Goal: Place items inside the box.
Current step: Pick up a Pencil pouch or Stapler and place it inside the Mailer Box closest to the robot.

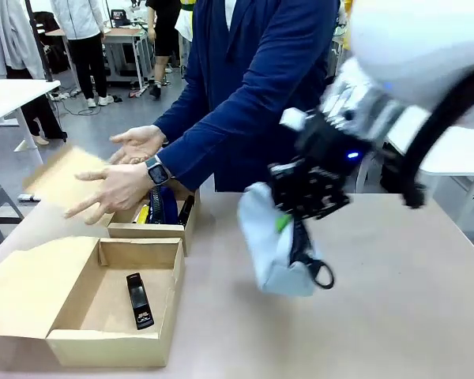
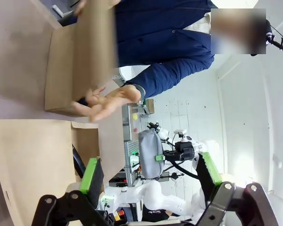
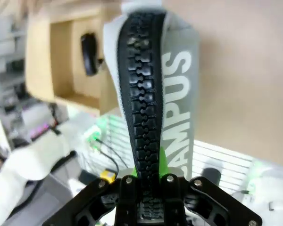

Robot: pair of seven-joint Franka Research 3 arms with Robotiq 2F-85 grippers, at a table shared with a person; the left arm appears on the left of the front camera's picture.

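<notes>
Front view has the right claw (image 1: pixel 294 227) above the table (image 1: pixel 411 300), its jaws closed tight on the upper end of a grey-blue zip pouch (image 1: pixel 272 257) that hangs tilted beneath it. Whether the pouch's lower end touches the tabletop I cannot tell. Right wrist view gives the grip close up: the green pads (image 3: pixel 161 161) pinch the pouch at its black zipper, and white lettering reading "AMPUS" runs up the grey side just beside them. Down and to this claw's left sits an open cardboard box (image 1: pixel 110 341) with a black stapler (image 1: pixel 139 300) lying on its floor. Farther off on the claw's left, a smaller box (image 1: pixel 154 230) holds several items, a person's open hand (image 1: pixel 114 191) just over its edge. Left wrist view shows the left claw (image 2: pixel 150 174) spread wide with nothing between its fingers, the pouch well ahead of it.
</notes>
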